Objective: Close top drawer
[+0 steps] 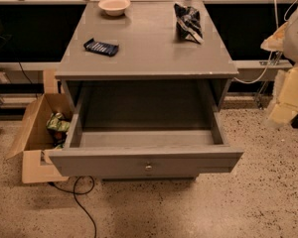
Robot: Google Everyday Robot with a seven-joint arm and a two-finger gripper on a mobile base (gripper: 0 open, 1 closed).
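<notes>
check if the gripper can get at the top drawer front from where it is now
Probably yes. The gripper hangs at the view's right edge, well above and off the right corner of the pulled-out top drawer. The cardboard box sits on the opposite side.

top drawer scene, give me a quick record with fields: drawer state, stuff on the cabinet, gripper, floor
top drawer: pulled out, wide open
knob: centre of the drawer front
cabinet top: bowl back left; blue packet left; dark bag back right
gripper: at right edge of view, beside the cabinet, apart from the drawer
floor: open cardboard box left of the cabinet; black cable in front
</notes>
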